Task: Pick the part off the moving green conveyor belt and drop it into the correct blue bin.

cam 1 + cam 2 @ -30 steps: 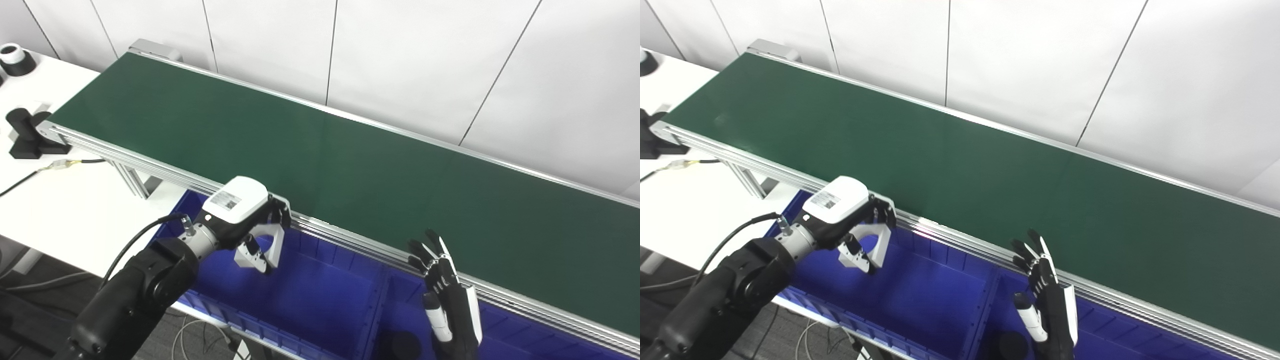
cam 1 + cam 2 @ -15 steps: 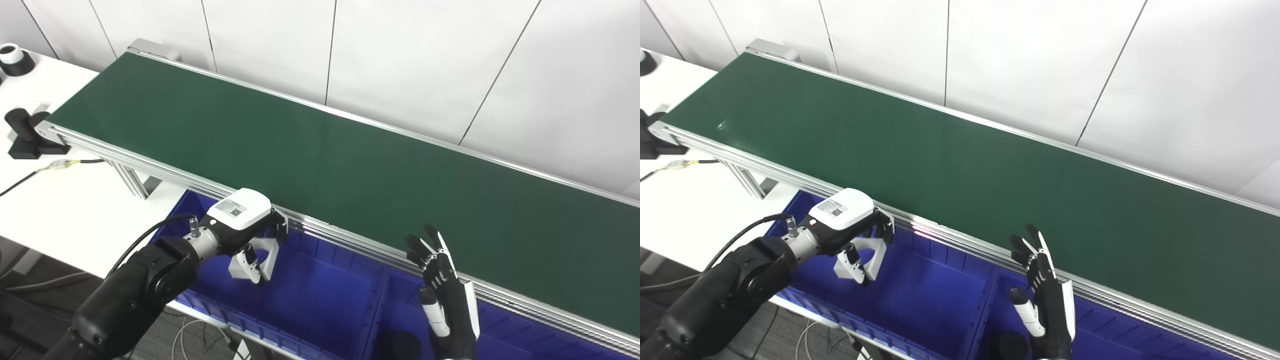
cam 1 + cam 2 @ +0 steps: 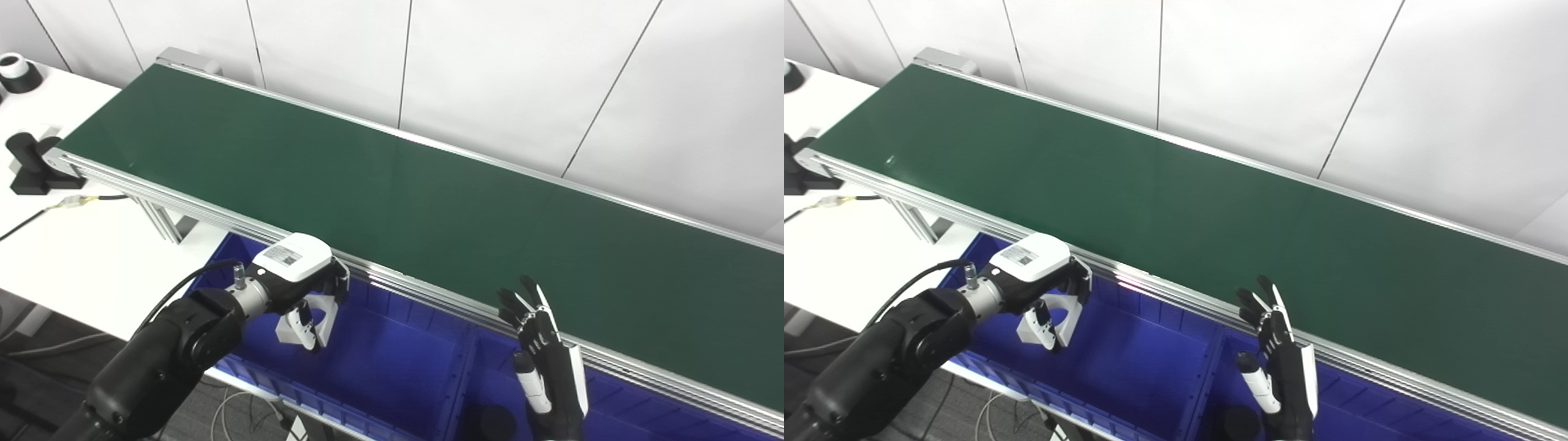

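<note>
Held in the left hand (image 3: 300,288), as seen in the left eye view, is a white bracket-shaped part (image 3: 306,321), which hangs below the palm with its fingers curled round it, over the left compartment of the blue bin (image 3: 392,361) and just in front of the aluminium rail of the green conveyor belt (image 3: 380,190). Directly beneath the hand lies the bin floor, so the release is judged to turn on that vertical line; whether this is the correct compartment cannot be told. The right hand (image 3: 545,361) is held upright beside the belt rail, fingers spread and empty, well apart from the part. In the right eye view the same part (image 3: 1044,321) is seen dangling under the left hand (image 3: 1038,272), clear of the bin walls, with the divider (image 3: 1200,380) further to its right. No other part is visible on the belt, and a black fixture (image 3: 30,165) stands on the white tabletop (image 3: 79,257).
</note>
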### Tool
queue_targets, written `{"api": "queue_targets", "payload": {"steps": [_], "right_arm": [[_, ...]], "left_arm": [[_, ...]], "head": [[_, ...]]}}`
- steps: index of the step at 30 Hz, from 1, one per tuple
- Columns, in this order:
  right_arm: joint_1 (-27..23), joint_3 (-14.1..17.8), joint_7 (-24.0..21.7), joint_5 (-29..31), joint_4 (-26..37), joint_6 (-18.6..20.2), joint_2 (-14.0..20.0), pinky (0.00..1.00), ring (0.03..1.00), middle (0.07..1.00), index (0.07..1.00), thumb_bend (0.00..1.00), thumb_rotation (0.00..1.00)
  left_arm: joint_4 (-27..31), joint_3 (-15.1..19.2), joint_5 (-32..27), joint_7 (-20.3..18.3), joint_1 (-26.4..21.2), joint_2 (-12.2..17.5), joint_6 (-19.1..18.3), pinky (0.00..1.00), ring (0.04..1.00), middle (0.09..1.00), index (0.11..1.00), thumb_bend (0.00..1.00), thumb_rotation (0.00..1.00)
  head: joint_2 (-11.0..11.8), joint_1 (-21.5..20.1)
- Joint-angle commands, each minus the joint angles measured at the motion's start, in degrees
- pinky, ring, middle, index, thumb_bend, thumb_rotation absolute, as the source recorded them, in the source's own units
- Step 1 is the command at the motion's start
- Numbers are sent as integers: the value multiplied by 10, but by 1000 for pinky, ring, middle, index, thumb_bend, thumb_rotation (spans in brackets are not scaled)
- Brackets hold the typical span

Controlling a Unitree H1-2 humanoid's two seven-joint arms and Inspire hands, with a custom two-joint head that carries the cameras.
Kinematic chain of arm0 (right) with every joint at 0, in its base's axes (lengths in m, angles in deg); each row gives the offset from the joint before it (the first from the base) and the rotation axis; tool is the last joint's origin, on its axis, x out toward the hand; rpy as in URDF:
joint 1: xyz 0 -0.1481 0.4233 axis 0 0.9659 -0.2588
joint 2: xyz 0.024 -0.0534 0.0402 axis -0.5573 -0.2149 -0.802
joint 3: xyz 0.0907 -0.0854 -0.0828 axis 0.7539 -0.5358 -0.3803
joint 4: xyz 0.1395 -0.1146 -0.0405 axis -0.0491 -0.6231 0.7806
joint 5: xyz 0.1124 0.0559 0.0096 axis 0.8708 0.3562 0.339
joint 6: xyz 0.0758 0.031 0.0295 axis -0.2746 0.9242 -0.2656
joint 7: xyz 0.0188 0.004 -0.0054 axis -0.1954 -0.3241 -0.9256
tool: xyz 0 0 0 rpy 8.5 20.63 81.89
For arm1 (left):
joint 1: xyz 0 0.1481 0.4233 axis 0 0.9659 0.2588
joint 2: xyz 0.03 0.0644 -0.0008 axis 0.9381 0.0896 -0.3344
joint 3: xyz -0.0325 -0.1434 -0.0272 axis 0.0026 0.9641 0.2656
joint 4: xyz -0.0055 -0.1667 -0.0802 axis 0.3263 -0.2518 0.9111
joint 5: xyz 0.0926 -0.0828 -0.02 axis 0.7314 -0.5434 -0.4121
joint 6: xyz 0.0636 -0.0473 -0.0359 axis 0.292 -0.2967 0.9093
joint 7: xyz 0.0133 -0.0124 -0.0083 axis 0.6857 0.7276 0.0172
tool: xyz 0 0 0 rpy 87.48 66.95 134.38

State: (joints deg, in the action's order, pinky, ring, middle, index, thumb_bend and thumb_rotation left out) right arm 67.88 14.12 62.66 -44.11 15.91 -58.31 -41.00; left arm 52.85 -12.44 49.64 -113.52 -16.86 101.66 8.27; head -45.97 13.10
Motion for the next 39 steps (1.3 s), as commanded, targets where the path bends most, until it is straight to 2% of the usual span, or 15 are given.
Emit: {"api": "queue_targets", "payload": {"steps": [1,10,22,25,26,27,30,31,32,33,34,35,36,37,39], "right_arm": [[-5,-1,-3,1,17,-13,-7,821,860,827,943,809,824],[-5,-1,-2,0,16,-13,-7,821,857,826,942,817,823],[-2,-3,-3,-1,17,-15,-8,824,858,828,943,806,820],[0,-7,-2,-6,19,-7,-12,832,860,826,935,816,810],[1,-9,-1,-10,19,-5,-15,832,859,823,931,828,808],[1,-10,0,-12,18,-3,-17,830,856,819,923,849,803],[0,-14,5,-21,10,-5,-27,829,852,811,914,872,794],[0,-15,6,-24,8,-6,-30,833,851,810,913,875,793],[-1,-16,8,-25,3,-8,-35,834,851,809,912,876,793],[-1,-17,9,-27,-1,-9,-39,838,850,808,911,887,789],[-2,-19,12,-30,-7,-10,-43,839,850,807,910,890,788],[-2,-20,13,-32,-11,-11,-46,845,850,809,911,898,787],[-4,-22,16,-36,-21,-15,-50,845,851,812,911,895,784],[-5,-23,18,-38,-28,-19,-52,841,852,816,912,881,776],[-5,-28,24,-49,-42,-22,-59,842,857,822,915,876,776]], "left_arm": [[19,5,-2,2,-14,14,-4,465,568,629,611,1000,218],[22,7,-3,-12,-13,13,-10,473,576,636,618,1000,250],[27,11,-14,-3,-8,11,-7,467,564,624,614,1000,245],[76,20,-44,-24,2,9,-19,463,565,626,612,1000,297],[95,25,-61,-33,6,8,-25,462,564,626,613,1000,311],[113,28,-76,-44,8,7,-36,454,558,624,615,997,327],[160,41,-138,-67,18,0,-61,435,542,611,618,969,332],[170,43,-151,-73,20,-1,-68,432,541,610,623,952,347],[183,46,-174,-75,23,-8,-77,431,541,609,626,943,354],[191,48,-190,-76,24,-11,-84,425,539,607,623,925,363],[197,49,-208,-75,24,-19,-91,423,539,607,622,919,366],[201,50,-220,-75,24,-25,-96,422,537,609,622,908,370],[199,51,-235,-73,20,-32,-99,422,534,608,624,897,372],[198,51,-245,-72,17,-37,-101,418,528,605,629,879,374],[184,53,-270,-63,12,-50,-101,425,524,601,636,865,369]], "head": [[0,-1],[0,-2],[-1,-17],[-6,-71],[-8,-103],[-8,-103],[-6,-162],[-6,-162],[-1,-194],[1,-199],[9,-224],[9,-224],[18,-250],[18,-250],[36,-293]]}}
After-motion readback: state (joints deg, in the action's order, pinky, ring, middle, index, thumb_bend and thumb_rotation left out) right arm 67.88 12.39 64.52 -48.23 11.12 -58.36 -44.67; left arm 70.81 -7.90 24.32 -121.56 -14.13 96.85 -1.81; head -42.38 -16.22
